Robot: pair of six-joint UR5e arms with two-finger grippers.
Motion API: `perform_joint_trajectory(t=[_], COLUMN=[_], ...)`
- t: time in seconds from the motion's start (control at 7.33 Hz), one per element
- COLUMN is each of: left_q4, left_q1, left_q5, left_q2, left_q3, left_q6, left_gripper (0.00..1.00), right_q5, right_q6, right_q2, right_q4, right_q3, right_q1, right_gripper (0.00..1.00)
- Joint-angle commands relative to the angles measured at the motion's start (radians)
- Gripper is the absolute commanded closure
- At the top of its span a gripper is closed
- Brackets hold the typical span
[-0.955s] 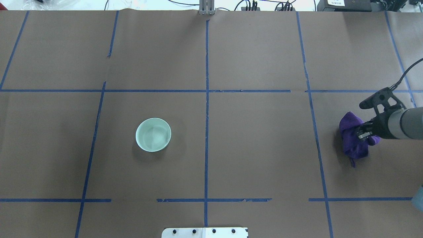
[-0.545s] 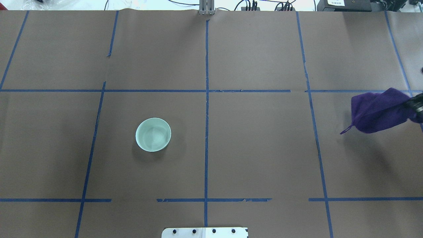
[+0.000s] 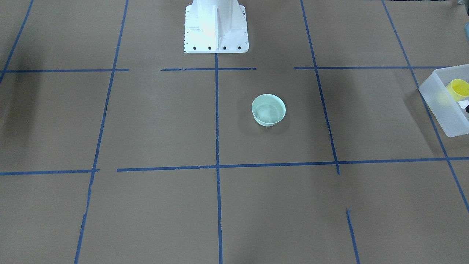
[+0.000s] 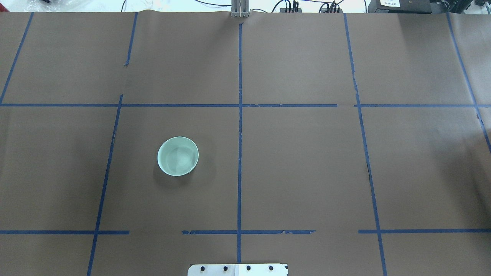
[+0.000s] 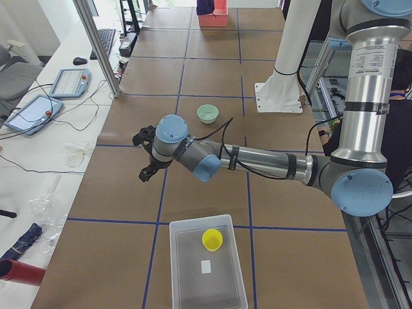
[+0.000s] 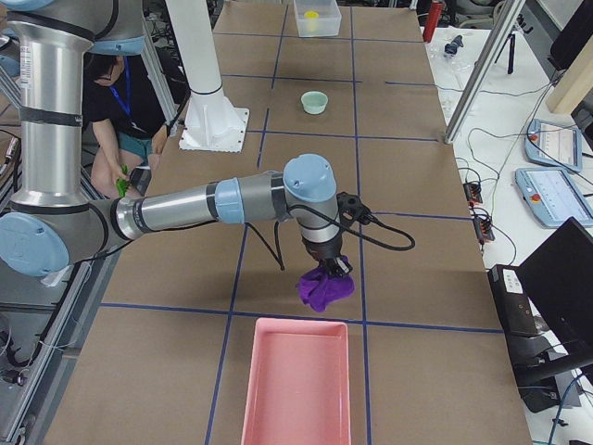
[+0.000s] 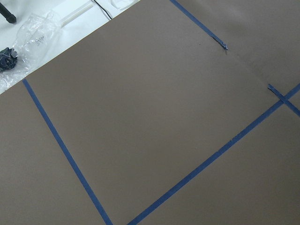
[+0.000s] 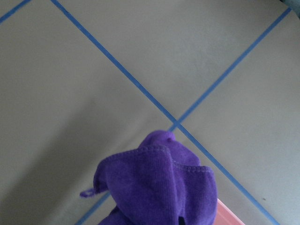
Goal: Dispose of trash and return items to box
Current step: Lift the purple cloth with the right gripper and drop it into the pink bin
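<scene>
The mint-green bowl stands upright and alone on the brown paper; it also shows in the front view. The yellow cup sits inside the frosted box at the table's left end. My right gripper holds a purple cloth off the table, just short of a pink tray; the cloth fills the bottom of the right wrist view. My left gripper hovers between box and bowl; I cannot tell if it is open.
The white robot base stands at the table's near edge. Blue tape lines grid the paper. A metal post stands at the far edge. Crumpled plastic lies off the table beyond the paper's edge.
My right gripper lifted the purple cloth off the table and carried it right, out of the overhead view. The bowl has not moved.
</scene>
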Motion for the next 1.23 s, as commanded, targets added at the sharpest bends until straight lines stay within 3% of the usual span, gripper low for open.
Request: perform_joint_trajectory(t=[0.0,0.14,0.27,0.41,0.82,0.95,1.09], left_q4=[0.000,0.000,0.000,0.001,0.005,0.023,0.078], left_q1=[-0.001,-0.001,-0.001,0.002,0.063,0.159,0.249], left_q5=[0.000,0.000,0.002,0.003,0.010,0.031,0.119], left_q2=[0.000,0.000,0.000,-0.003,-0.075,-0.093,-0.096], left_q3=[-0.013,-0.014,-0.014,-0.013,-0.048,-0.118,-0.216], left_q6=[-0.037,-0.037,-0.037,-0.067,-0.352,-0.547,-0.721], left_gripper=[0.00,0.00,0.00,0.00,0.00,0.00,0.05], right_q5=[-0.017,-0.038,-0.042,-0.022,0.087,0.084,0.084], right_q6=[-0.250,-0.248,-0.223,-0.197,0.135,0.358,0.513], right_q2=[0.066,0.041,0.005,-0.005,-0.002,-0.002,-0.002], right_q4=[-0.039,-0.036,-0.036,-0.036,-0.033,-0.033,-0.031], right_q3=[-0.217,-0.240,-0.239,-0.236,-0.204,-0.134,-0.078], right_q1=[0.112,0.114,0.112,0.111,0.076,0.028,-0.012], right_gripper=[1.00,1.00,0.22,0.00,0.00,0.03,0.04])
